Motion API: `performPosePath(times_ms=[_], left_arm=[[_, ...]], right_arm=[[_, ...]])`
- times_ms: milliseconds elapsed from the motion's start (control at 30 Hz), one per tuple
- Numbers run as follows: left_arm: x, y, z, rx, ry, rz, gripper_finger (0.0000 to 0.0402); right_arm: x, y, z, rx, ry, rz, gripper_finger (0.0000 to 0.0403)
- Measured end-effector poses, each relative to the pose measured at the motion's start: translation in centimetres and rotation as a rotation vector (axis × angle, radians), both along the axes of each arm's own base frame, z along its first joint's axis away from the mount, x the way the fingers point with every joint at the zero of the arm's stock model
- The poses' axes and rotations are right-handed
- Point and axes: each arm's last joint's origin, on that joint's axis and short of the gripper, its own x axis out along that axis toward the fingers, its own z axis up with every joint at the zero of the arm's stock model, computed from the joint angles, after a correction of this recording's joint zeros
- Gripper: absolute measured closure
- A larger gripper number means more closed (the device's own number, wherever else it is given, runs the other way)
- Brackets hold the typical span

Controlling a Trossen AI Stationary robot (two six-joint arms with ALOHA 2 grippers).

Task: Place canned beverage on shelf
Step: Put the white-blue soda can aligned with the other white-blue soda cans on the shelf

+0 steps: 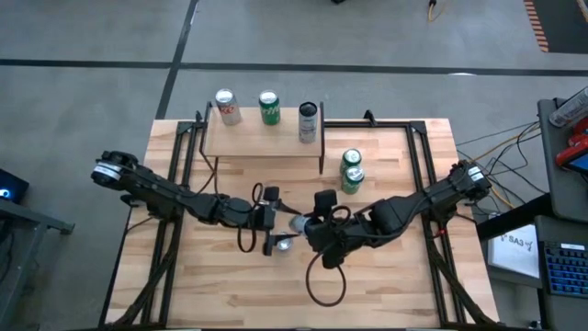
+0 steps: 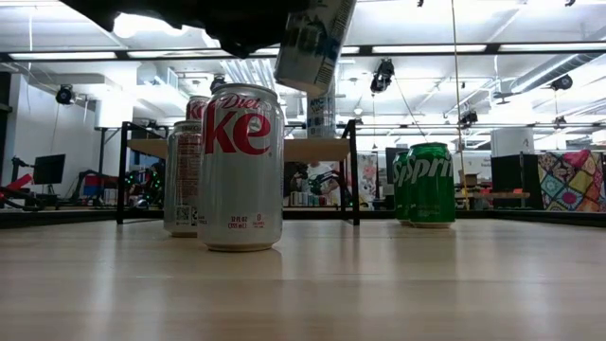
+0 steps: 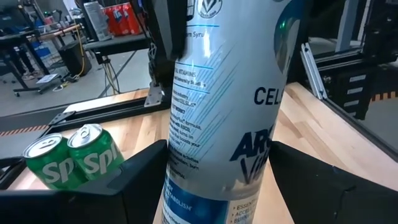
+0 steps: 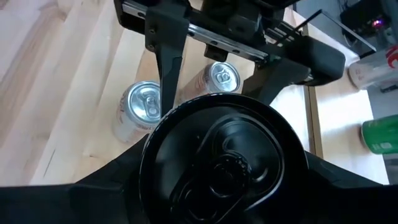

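Three cans [image 1: 268, 108] are standing along the back of the shelf [image 1: 262, 145], leaving its front strip bare. Two green cans [image 1: 351, 171] are crowding its right front leg. In front of the shelf, the right gripper [image 1: 314, 225] is clamping a tall can [image 2: 315, 43] above two silver cans [image 2: 240, 166].

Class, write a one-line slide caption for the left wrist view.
Left tool straddles a tall slim can; two green cans stand beyond.
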Motion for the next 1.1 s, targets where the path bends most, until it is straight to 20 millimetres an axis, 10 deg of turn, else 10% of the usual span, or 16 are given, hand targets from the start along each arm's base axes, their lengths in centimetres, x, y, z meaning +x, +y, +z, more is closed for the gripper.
performPosePath(times_ms=[800,1100], left_arm=[[0.04,-0.04,-0.01,-0.014,0.000,-0.040,0.0083],[0.08,0.16,-0.01,0.047,-0.007,0.006,0.0156]], right_arm=[[0.73,-0.21,0.65,-0.026,-0.072,0.034,0.0162],[0.90,-0.21,0.79,-0.055,-0.084,0.057,0.0122]])
